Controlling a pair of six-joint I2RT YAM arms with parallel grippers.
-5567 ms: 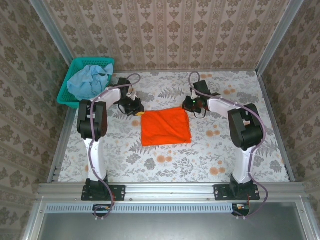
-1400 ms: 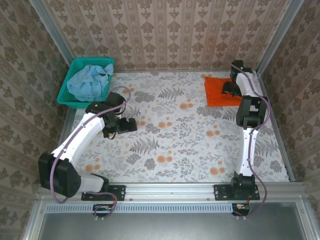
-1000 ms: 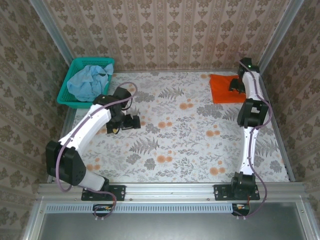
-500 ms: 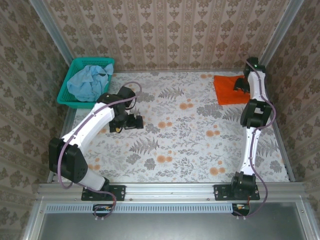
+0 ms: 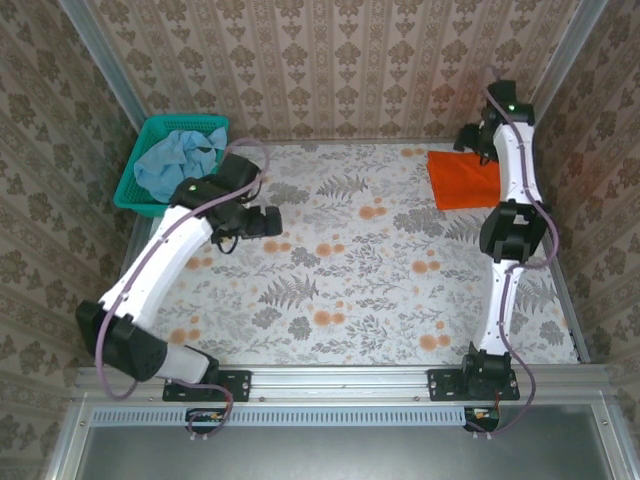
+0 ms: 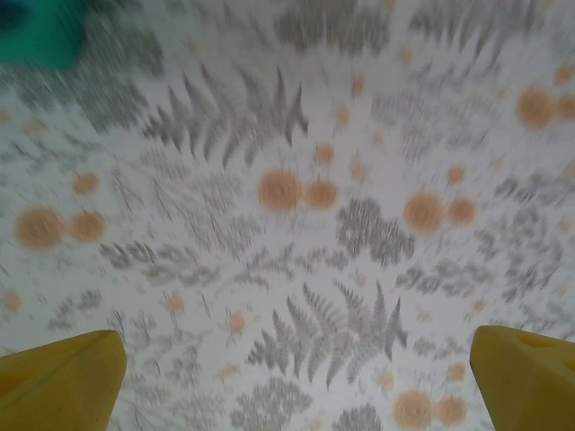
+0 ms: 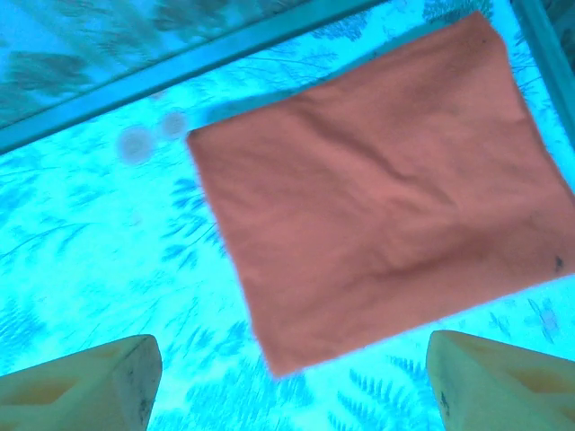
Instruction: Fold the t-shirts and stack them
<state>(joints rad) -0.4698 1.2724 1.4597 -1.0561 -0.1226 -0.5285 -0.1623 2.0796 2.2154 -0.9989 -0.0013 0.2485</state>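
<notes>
Left gripper (image 5: pixel 264 222) (image 6: pixel 296 377): jaws wide apart and empty, yellow fingertips (image 6: pixel 63 382) at the wrist view's bottom corners over bare table (image 5: pixel 350 290). It sits at about 9 o'clock from table centre, pointing toward 3. The left arm runs from its base at 7 o'clock out to an elbow near the left edge, then up and across to the gripper. Right gripper (image 5: pixel 469 138) (image 7: pixel 287 386): jaws also spread, nothing between them, hanging above the far edge of the orange shirt (image 5: pixel 464 180) (image 7: pixel 377 180) without touching it. The right arm stretches from its base at 5 o'clock along the right edge, wrist high by the back wall (image 5: pixel 350 60). Orange shirt is folded into a flat rectangle at 2 o'clock, in the far right corner. Blue shirt (image 5: pixel 175 160) is bunched up in the teal basket (image 5: pixel 128 190) at 10 o'clock. Table has a grey fern and orange flower print; the walls are patterned wallpaper with aluminium rails (image 5: pixel 330 378).
</notes>
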